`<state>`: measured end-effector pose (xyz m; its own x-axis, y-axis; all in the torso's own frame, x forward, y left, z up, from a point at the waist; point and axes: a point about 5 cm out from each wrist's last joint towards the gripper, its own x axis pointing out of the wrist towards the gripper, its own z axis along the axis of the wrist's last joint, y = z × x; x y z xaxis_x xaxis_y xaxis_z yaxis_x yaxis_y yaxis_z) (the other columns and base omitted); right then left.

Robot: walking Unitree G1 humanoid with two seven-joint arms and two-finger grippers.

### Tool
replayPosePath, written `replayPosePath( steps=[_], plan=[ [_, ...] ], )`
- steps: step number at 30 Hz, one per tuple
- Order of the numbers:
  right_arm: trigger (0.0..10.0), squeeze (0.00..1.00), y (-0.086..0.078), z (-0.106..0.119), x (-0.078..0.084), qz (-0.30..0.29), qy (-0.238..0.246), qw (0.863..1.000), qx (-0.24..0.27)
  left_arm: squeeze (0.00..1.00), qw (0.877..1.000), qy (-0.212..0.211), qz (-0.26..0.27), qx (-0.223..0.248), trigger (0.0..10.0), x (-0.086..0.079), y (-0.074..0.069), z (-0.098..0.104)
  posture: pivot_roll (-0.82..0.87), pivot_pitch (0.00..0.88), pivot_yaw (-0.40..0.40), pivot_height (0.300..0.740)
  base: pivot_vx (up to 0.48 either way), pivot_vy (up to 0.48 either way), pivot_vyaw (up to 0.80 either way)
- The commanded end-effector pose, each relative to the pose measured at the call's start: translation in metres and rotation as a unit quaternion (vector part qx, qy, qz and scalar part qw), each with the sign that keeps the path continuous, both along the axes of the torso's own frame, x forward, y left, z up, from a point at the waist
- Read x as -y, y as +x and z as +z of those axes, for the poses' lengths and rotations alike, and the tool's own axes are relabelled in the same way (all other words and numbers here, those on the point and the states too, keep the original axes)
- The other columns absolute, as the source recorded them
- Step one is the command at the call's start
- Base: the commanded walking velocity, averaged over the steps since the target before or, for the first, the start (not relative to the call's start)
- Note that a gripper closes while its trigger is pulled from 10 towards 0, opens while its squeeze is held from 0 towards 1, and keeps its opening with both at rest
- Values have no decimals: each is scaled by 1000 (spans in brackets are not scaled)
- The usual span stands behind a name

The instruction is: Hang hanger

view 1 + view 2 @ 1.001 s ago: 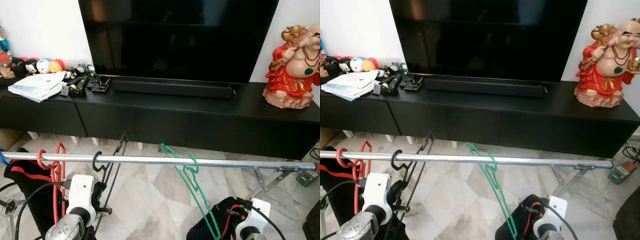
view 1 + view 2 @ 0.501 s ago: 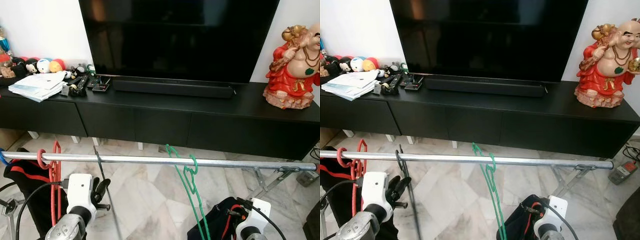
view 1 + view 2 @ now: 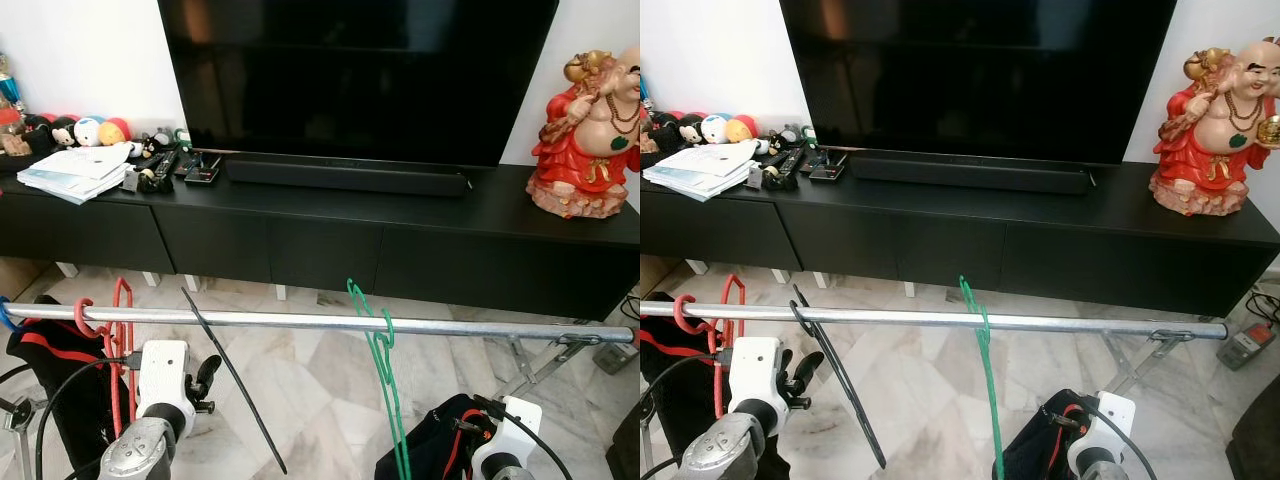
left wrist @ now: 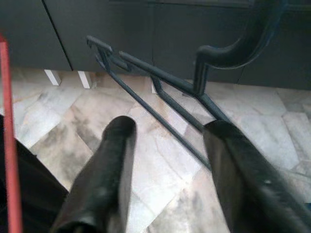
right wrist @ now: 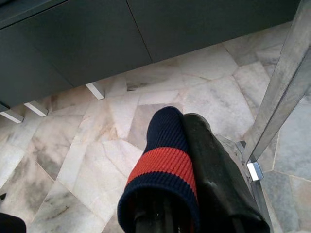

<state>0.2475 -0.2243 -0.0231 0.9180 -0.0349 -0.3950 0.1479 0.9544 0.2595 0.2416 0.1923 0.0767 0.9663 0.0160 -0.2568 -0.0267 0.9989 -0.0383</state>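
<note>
Since half a second ago the black hanger [image 3: 232, 377] has swung: its hook stays on the silver rail [image 3: 300, 321], but its body now slants down and away from the left gripper [image 4: 167, 160], whose two black fingers [image 4: 104, 179] stand spread apart with nothing between them, just below the rail and short of the hanger. The green hanger [image 3: 385, 385] has turned too, so that it now shows almost edge-on under the middle of the rail. Four hangers hang from the rail: a blue one at its far left end, a red hanger [image 3: 115, 350] near its left end, the black one just beside it, and the green one further along toward the middle. There are two arms, one below each half of the rail. Behind the rail runs a long black TV cabinet [image 3: 330, 235] carrying one television [image 3: 355, 75], one soundbar [image 3: 345, 175], one red figurine [image 3: 590, 130] at its right end, a stack of papers [image 3: 75, 172] and some small round toys [image 3: 85, 130] at its left end. The left wrist view gives the close look at the black hanger's hook and its double bars just past the open fingers, with a strip of the red hanger at the edge. The right wrist view shows the right gripper [image 5: 187, 160] with its fingers pressed together, one sheathed in a navy and red knitted sleeve [image 5: 163, 165], beside a silver leg of the rail's stand [image 5: 279, 92] over the marble floor [image 5: 87, 145].
</note>
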Motion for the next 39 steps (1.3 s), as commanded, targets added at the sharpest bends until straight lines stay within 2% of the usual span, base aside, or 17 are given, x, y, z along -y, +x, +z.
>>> replayPosePath(
  steps=[1,5,10,17,18,19,20,21,24,27,31,35,39],
  plan=[
    [10000,0,2,2,1,5,-2,1000,0,1000,1000,10,4,-1,10000,-2,-4,-1,91,0,19,740,0,0,0],
    [10000,0,2,1,1,7,-2,1000,0,1000,1000,-12,-5,19,10000,0,-8,4,92,0,16,740,0,0,0],
    [10000,0,2,2,2,7,-4,1000,0,1000,999,-12,16,31,10000,-6,-28,10,98,0,15,740,0,0,0],
    [10000,0,3,2,2,12,-4,1000,-1,1000,997,-24,37,56,10000,-9,-42,19,111,0,8,740,0,0,0],
    [10000,0,4,2,1,13,-4,1000,-2,906,997,-24,30,65,10000,-5,-49,24,115,0,7,740,0,0,0],
    [10000,0,4,2,1,13,-4,1000,-2,906,997,-24,30,65,10000,-5,-49,24,115,0,7,740,0,0,0],
    [10000,0,4,3,1,14,-4,1000,-1,227,997,-26,24,65,10000,-3,-51,25,115,0,7,740,0,0,0],
    [10000,0,5,3,1,14,-4,1000,-1,0,998,-25,20,62,10000,-2,-52,25,120,0,5,740,0,0,0],
    [10000,0,5,3,0,15,-4,1000,-2,0,998,-20,16,61,10000,-1,-49,23,121,0,3,740,0,0,0],
    [10000,0,5,3,0,15,-3,1000,-3,0,998,-21,1,57,10000,2,-41,21,121,0,3,740,0,0,0],
    [10000,0,5,3,0,15,-4,1000,-3,0,998,3,-38,49,10000,8,-36,19,113,0,7,740,0,0,0],
    [10000,0,4,2,1,13,-4,1000,-4,0,997,25,-56,46,10000,8,-27,16,113,0,5,740,0,0,0],
    [10000,0,3,2,1,12,-5,1000,-4,0,997,27,-60,47,10000,9,-18,16,108,0,5,740,0,0,0]
  ],
)
